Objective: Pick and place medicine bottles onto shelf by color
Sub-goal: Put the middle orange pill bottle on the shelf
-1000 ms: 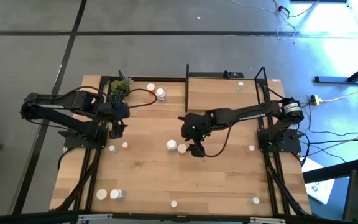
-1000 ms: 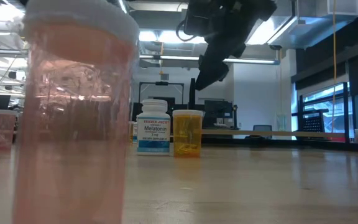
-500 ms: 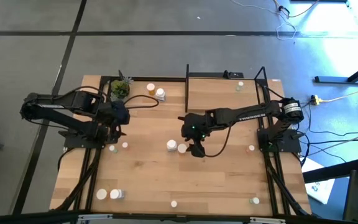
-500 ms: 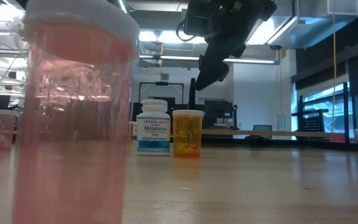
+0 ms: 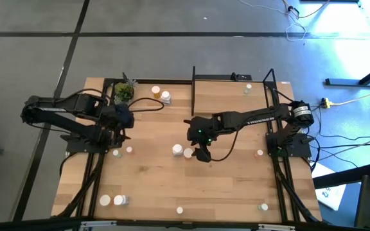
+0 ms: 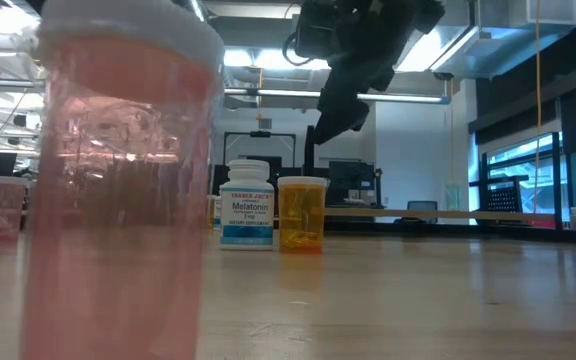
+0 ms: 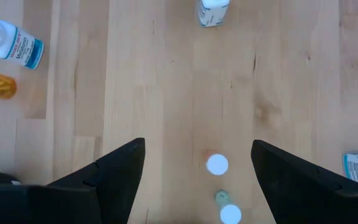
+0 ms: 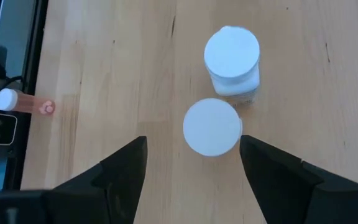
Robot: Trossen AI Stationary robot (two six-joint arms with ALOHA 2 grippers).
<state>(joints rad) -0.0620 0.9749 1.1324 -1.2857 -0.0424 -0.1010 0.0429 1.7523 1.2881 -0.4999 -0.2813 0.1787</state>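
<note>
Medicine bottles sit scattered across my wooden table (image 5: 230,186), most of them in close pairs. Going from the biggest thing down: the table fills the middle of the overhead view, and along its far edge stands the shelf (image 5: 230,96), a pale board framed by thin black posts, with one small bottle (image 5: 247,89) on it near the right post.

My right arm reaches in from the right side toward the table's centre. Its right gripper (image 5: 202,154) hangs above the wood with both fingers spread and nothing between them. Just beside it are two bottles close together: a white Melatonin bottle (image 6: 247,204) with a blue label, and an orange bottle (image 6: 301,213) with a white cap. Through the right wrist camera I see their two round white tops, the orange bottle's cap lying between my parted fingers and below them.

My left arm is over the left part of the table. The left gripper (image 5: 117,135) is also released and holds nothing; a tiny white-capped bottle (image 7: 217,164) and a green one (image 7: 221,197) stand on the wood below it.

A small potted plant (image 5: 124,90) sits at the far left corner. A pinkish bottle (image 6: 118,190) stands right against the low camera.
</note>
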